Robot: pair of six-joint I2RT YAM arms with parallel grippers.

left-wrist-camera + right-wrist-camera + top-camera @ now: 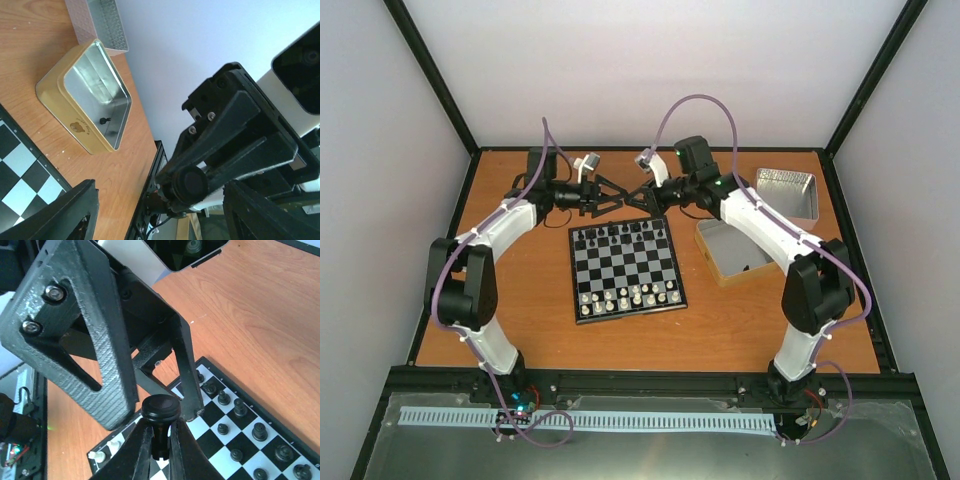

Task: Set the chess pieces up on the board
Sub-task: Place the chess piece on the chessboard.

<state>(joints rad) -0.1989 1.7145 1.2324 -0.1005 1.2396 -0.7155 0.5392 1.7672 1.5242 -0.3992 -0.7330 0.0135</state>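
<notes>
White walls are boxing in an orange wood-grain table [530, 320]. The checkered board [625, 268] is lying flat at its middle, with black pieces [620, 236] lining the far rows and white pieces [625, 297] the near ones. Both arms are hovering nose to nose above the board's far edge.

The right wrist view is giving us the close-up. The smooth right fingers [141, 450] are clamping shut on a round-headed black piece [160, 409] above the board. The ribbed, grainy left fingers [114, 350] are standing wide open, flanking it.

The left wrist view is showing the tins far better than the top one. A tiny lone black piece [104, 120] is sitting inside the shiny gold-walled tin [70, 117]. An embossed silver tray [107, 25] is lying just beyond it.
</notes>
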